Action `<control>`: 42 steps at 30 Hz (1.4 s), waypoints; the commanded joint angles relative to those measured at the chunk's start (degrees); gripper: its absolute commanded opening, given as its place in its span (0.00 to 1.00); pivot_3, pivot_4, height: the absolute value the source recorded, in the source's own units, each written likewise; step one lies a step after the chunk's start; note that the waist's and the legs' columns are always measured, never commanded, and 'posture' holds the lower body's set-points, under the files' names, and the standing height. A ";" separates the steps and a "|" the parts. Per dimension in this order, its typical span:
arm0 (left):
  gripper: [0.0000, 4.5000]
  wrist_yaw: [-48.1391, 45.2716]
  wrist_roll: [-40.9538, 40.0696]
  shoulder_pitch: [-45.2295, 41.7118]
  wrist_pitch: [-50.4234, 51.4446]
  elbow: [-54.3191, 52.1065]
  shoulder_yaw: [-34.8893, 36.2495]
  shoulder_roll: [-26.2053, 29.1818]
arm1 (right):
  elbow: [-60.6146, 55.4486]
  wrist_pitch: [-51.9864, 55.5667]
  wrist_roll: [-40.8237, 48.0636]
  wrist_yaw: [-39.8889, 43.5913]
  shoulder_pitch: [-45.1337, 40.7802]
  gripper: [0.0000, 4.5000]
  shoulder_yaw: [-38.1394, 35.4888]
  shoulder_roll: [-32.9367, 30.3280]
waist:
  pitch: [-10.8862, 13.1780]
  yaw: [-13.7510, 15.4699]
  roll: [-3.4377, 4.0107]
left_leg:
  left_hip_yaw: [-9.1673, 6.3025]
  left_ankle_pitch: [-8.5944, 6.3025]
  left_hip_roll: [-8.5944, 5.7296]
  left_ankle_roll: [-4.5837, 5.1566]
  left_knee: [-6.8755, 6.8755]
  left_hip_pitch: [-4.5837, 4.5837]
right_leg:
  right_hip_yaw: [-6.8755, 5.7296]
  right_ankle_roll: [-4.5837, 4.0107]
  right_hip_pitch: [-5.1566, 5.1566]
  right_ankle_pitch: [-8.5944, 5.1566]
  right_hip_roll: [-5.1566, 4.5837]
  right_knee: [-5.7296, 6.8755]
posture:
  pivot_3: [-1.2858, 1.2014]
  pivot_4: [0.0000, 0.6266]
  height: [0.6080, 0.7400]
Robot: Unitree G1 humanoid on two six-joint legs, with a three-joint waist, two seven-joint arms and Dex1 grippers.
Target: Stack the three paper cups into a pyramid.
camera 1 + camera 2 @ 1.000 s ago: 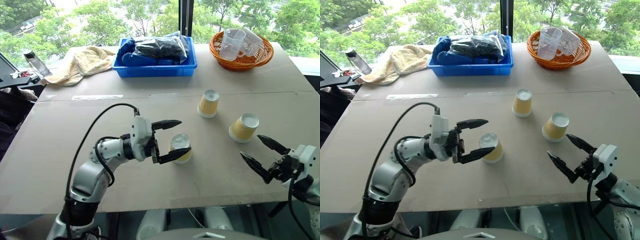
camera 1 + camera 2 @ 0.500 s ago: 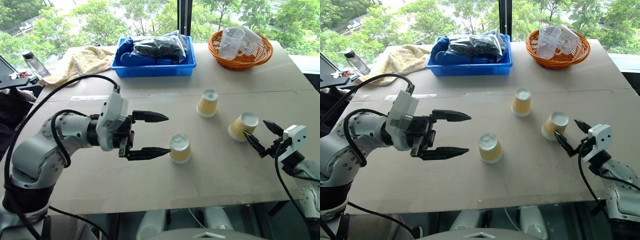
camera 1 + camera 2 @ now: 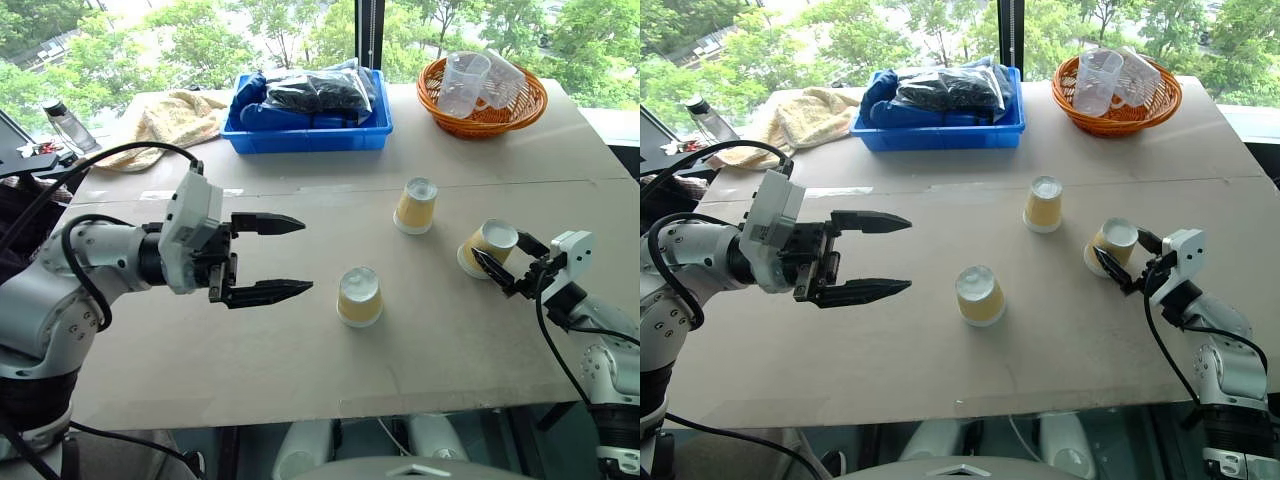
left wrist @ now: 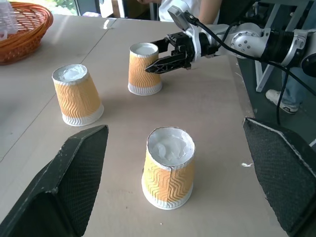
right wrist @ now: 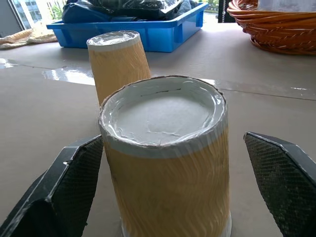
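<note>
Three paper cups stand upside down on the brown table: a near one (image 3: 359,296), a far one (image 3: 416,206) and a right one (image 3: 487,248). My left gripper (image 3: 306,256) hovers open to the left of the near cup, well apart from it, fingers pointing right. My right gripper (image 3: 497,246) is open with a finger on each side of the right cup (image 5: 168,163); both fingers stand clear of its sides. The far cup (image 5: 116,61) shows behind it. The left wrist view holds all three cups, the near one (image 4: 168,168) in front, and the right gripper (image 4: 163,58) at the right cup (image 4: 144,68).
A blue bin (image 3: 310,138) with dark bags and an orange basket (image 3: 484,118) with clear plastic cups stand at the table's far edge. A towel (image 3: 165,120) and a bottle (image 3: 68,125) lie at the far left. The table's front edge is close below the arms.
My left gripper has drawn back to the left and upward, away from the near cup it was around. My right gripper has moved forward until its fingers straddle the right cup.
</note>
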 commanded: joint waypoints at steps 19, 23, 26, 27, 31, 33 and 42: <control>1.00 -5.49 1.09 4.70 -2.07 2.88 4.85 1.79 | -17.93 3.70 1.24 13.97 5.55 0.48 15.58 -4.10 | 0.10 0.11 -0.04 | -0.03 -0.01 0.02 0.02 0.01 -0.01 | -0.03 0.00 -0.02 0.00 -0.01 -0.02 | 0.52 0.24 1.00; 1.00 -5.91 1.02 4.91 -2.18 2.71 5.34 1.89 | -17.34 1.84 -0.62 16.03 4.67 0.48 18.66 -4.50 | 0.15 0.08 -0.10 | -0.05 -0.01 0.01 0.01 0.02 -0.04 | -0.06 0.00 -0.01 0.00 -0.03 -0.03 | 0.52 0.24 1.00; 1.00 -6.32 1.37 5.42 -2.33 2.65 5.69 2.17 | -16.52 0.60 -2.15 16.76 3.60 0.48 20.45 -4.23 | 0.21 -0.04 -0.15 | -0.06 0.00 0.01 0.00 0.01 -0.03 | -0.06 0.00 -0.03 0.00 -0.03 -0.02 | 0.52 0.24 1.00; 1.00 -6.50 1.50 5.62 -2.41 2.70 5.74 2.25 | -16.10 0.96 -2.20 16.30 2.98 0.48 20.73 -3.69 | 0.22 -0.14 -0.17 | -0.06 0.00 0.01 0.00 0.01 -0.03 | -0.06 0.00 -0.04 0.00 -0.02 -0.01 | 0.52 0.24 1.00; 1.00 -6.81 1.83 5.92 -2.63 2.77 5.75 2.35 | -15.53 2.27 -2.01 15.29 1.88 0.48 20.96 -2.94 | 0.25 -0.01 -0.20 | -0.06 0.00 0.01 -0.01 0.01 -0.03 | -0.06 0.00 -0.05 0.00 -0.02 -0.01 | 0.52 0.24 1.00; 1.00 -6.98 2.13 6.11 -2.80 2.80 5.60 2.41 | -16.32 4.15 -0.15 15.34 2.16 0.70 20.39 -2.93 | 0.25 0.01 -0.20 | -0.06 0.00 0.01 -0.01 0.01 -0.04 | -0.06 0.00 -0.05 0.00 -0.03 -0.01 | 0.52 0.24 1.00; 1.00 -6.33 0.13 5.81 -2.32 2.77 7.41 1.67 | -20.24 6.47 6.93 18.21 6.64 0.98 11.11 -9.08 | 0.30 0.14 -0.18 | -0.08 -0.01 0.00 0.00 0.01 -0.09 | -0.08 0.00 -0.06 0.00 -0.05 -0.04 | 0.52 0.24 1.00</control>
